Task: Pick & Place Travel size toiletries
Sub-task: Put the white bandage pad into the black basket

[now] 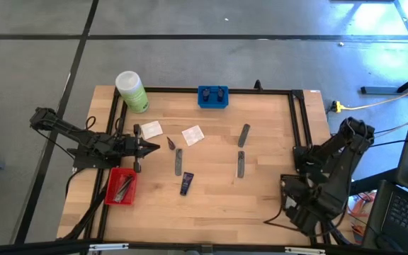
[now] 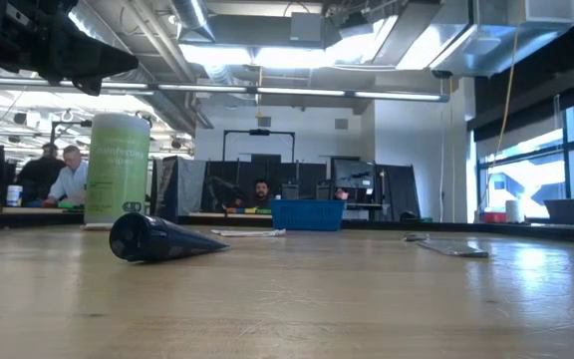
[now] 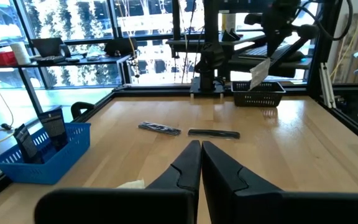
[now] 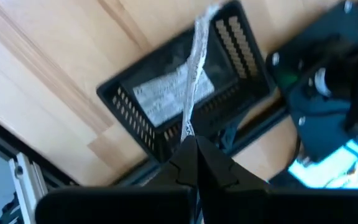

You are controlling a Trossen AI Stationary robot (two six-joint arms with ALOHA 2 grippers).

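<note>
My right gripper (image 4: 194, 149) points down above a black tray (image 4: 135, 118) at the table's right near corner, shut on a pale flat packet (image 4: 194, 68). The left wrist view shows that packet (image 3: 260, 72) hanging over the tray (image 3: 258, 94). One white sachet (image 4: 160, 96) lies in the tray. My left gripper (image 1: 154, 146) is shut and level at the table's left, touching nothing. On the wood lie two white sachets (image 1: 151, 129) (image 1: 193, 134), a dark cone (image 1: 171, 143), grey tubes (image 1: 178, 161) (image 1: 244, 134) (image 1: 241, 163) and a navy tube (image 1: 186, 183). My right gripper pinches the packet's top edge (image 4: 190, 132) between its two fingers, coming from above and pointing down. The packet hangs edge-on below the fingers, lifted clear over the black tray.
A big green bottle (image 1: 132, 91) stands at the far left corner and a blue tray (image 1: 212, 95) at the far edge. A red tray (image 1: 121, 185) holding dark items sits near the left edge. A black frame (image 1: 297, 120) borders the table.
</note>
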